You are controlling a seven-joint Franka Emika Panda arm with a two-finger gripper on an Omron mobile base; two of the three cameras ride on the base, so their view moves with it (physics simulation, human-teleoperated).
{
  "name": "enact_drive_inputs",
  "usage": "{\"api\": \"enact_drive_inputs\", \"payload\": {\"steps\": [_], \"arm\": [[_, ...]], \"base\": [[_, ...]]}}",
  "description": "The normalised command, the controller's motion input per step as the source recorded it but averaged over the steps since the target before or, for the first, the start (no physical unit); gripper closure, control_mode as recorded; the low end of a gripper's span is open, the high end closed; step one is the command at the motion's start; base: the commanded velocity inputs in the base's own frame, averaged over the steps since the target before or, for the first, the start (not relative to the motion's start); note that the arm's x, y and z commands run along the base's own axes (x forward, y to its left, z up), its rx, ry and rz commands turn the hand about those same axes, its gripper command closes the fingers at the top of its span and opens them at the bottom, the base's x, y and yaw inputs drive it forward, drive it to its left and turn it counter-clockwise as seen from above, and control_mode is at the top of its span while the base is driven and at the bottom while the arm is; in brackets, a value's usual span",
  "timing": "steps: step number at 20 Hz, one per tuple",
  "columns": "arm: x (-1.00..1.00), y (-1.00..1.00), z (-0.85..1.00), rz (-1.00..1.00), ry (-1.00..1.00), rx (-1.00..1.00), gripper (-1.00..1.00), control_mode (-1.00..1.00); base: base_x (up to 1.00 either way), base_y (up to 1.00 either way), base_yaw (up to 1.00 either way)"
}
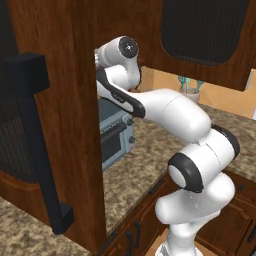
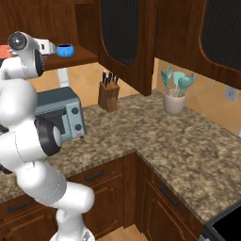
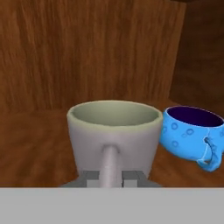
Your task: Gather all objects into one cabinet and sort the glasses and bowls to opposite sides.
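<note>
Pale cup (image 3: 113,135) beside blue mug (image 3: 190,133)

Cup (image 3: 113,138) on the cabinet shelf (image 3: 35,144), mug (image 3: 191,134) just beside it on the right, toaster oven (image 2: 59,115) below.

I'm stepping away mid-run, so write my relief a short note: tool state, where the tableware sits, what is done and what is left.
Tool: reached into the cabinet, right up at the pale cup; open or shut cannot be told from here.
Pale cup stands upright on the cabinet shelf, with the blue mug close beside it, also upright on that shelf.
Something coral-orange peeks out behind the arm at the shelf's edge, likely the orange cup.
Done: at least the pale cup and mug are in the cabinet.
Left: locate the black bowl, then put cups and bowl on opposite sides.
</note>
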Motion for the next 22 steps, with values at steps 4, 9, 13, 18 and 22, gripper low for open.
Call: {"api": "enact_drive_inputs", "payload": {"steps": [4, 9, 13, 18, 22], "arm": [[0.19, 0.0, 0.0, 0.0, 0.0, 0.01, -1.0, -1.0], [0.36, 0.0, 0.0, 0.0, 0.0, 0.03, -1.0, -1.0], [0.18, 0.0, 0.06, 0.0, -0.01, 0.02, -1.0, -1.0], [-0.37, -0.05, 0.29, 0.0, -0.09, 0.03, -1.0, -1.0], [-0.86, -0.29, 0.19, 0.0, -0.1, 0.05, -1.0, -1.0]], "base": [[0.0, 0.0, 0.0], [0.0, 0.0, 0.0], [0.0, 0.0, 0.0], [0.0, 0.0, 0.0], [0.0, 0.0, 0.0]]}}
